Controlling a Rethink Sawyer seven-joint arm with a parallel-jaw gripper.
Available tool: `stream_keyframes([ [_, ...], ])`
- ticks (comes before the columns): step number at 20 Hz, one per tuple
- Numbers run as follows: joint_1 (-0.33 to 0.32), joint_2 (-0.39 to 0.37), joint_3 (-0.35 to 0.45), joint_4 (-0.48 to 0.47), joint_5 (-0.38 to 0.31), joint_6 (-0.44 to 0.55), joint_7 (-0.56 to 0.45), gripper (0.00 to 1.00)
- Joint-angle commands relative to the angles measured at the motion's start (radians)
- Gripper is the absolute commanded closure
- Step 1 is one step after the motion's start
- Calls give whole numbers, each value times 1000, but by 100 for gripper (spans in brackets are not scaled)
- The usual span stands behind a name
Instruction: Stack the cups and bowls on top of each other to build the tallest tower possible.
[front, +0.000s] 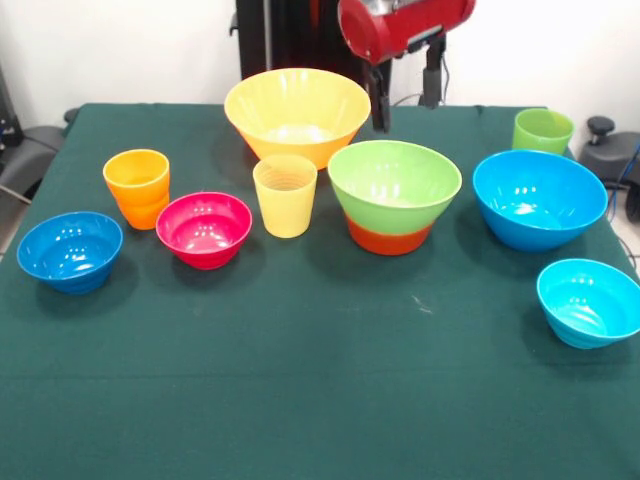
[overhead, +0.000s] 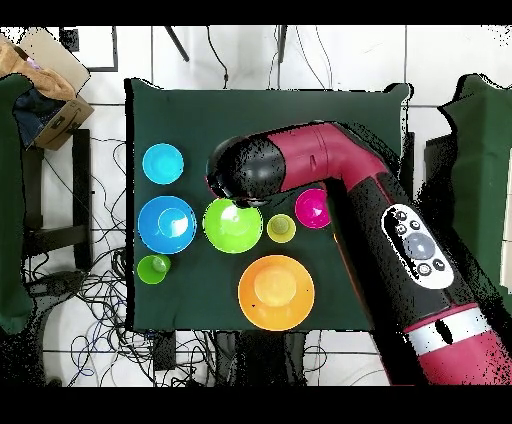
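Observation:
The tower is the light green bowl (front: 394, 182) (overhead: 233, 225) sitting on the orange-red bowl (front: 390, 238) at mid table. The pale yellow cup (front: 285, 195) (overhead: 281, 228) stands upright on the cloth just left of it, apart. The orange cup (front: 138, 185) and magenta bowl (front: 204, 228) (overhead: 312, 207) are further left. The big yellow-orange bowl (front: 297, 110) (overhead: 276, 291) is behind. The light green cup (front: 542, 130) (overhead: 153, 268) stands at the far right. My gripper (front: 405, 95) hangs high over the table in front of the green bowl, holding nothing I can see.
A big blue bowl (front: 538, 198) (overhead: 167, 224) and a small cyan bowl (front: 590, 300) (overhead: 162, 163) sit on the right. A small dark blue bowl (front: 70, 250) is at the left edge. The red arm (overhead: 330, 165) covers part of the green cloth (front: 320, 380) from above.

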Motion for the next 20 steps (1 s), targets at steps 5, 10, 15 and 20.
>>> stream_keyframes([
  [5,-150,62,49,85,-95,25,-371,0],
  [10,-199,87,81,96,-135,35,-402,0],
  [15,-190,91,91,90,-169,52,-379,0],
  [20,-178,99,99,71,-175,68,-376,0],
])
